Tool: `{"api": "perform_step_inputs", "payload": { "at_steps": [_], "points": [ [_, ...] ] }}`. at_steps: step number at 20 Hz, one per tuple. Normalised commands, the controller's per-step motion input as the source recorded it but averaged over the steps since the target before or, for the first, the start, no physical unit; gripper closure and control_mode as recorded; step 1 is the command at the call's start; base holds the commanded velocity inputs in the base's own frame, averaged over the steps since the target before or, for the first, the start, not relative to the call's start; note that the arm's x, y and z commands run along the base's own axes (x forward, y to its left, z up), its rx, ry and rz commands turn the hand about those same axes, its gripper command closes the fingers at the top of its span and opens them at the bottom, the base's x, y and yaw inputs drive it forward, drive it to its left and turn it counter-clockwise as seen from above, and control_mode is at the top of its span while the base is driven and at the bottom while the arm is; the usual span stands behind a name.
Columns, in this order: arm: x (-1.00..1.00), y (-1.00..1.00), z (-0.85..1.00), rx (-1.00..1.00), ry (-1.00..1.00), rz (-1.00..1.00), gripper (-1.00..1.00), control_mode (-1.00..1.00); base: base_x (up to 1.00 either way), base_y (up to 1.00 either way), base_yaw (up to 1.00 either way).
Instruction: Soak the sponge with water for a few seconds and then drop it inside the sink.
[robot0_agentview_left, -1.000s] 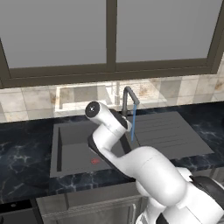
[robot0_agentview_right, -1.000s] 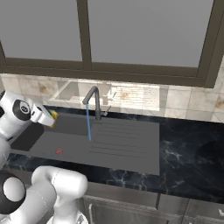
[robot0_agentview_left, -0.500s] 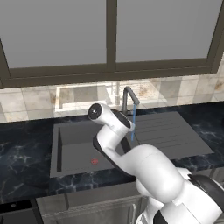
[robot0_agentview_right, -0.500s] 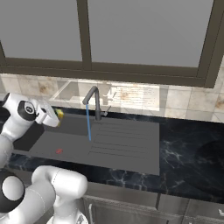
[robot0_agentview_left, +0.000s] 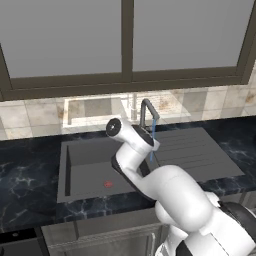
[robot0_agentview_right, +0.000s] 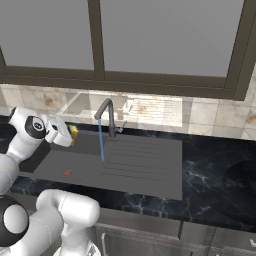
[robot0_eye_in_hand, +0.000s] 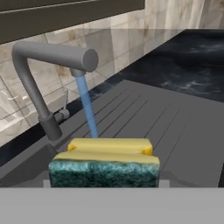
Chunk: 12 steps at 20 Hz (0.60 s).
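Pinching the sponge in the gripper, close by the water over the sink. Light, soft, likely squashy and slippery once soaked; best held mid-block.

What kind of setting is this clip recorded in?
A rendered kitchen, at the sink area. A dark grey sink with a ribbed drainboard sits in a marbled black countertop, a curved faucet runs a thin stream of water, and tiled wall and a window lie behind.
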Motion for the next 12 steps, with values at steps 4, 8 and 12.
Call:
{"api": "perform_step_inputs", "payload": {
  "at_steps": [4, 8, 12],
  "points": [
    [-0.11, -0.10, 0.13, 0.00, 0.00, -0.05, 1.00, -1.00, 0.00, 0.00, 0.00],
    [-0.02, -0.14, 0.01, 0.00, 0.00, -0.06, 1.00, -1.00, 0.00, 0.00, 0.00],
    [0.00, -0.16, 0.00, 0.00, 0.00, -0.07, 1.00, -1.00, 0.00, 0.00, 0.00]
  ]
}}
